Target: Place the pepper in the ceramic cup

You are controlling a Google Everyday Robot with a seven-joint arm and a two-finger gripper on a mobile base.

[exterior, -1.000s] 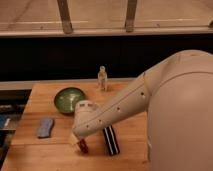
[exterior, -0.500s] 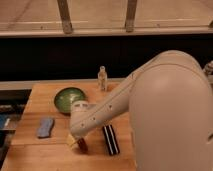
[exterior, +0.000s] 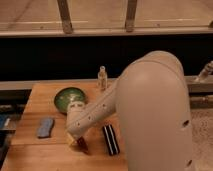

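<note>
The pepper [exterior: 82,145], a small dark red chili, lies on the wooden table [exterior: 45,155] near its front edge. My gripper [exterior: 74,139] is low over the table, right at the pepper's left end. I cannot tell whether it holds the pepper. The ceramic cup [exterior: 75,106] cannot be seen. My big white arm [exterior: 150,110] reaches in from the right and hides the right side of the table.
A wide green bowl [exterior: 68,97] stands at the back left. A small clear bottle [exterior: 102,77] stands at the back edge. A black striped bar [exterior: 110,139] lies right of the pepper. A blue object [exterior: 45,127] lies at the left.
My arm has swung further over the table and fills more of the view. The gripper stays low by the pepper, shifted slightly. The objects have not moved.
</note>
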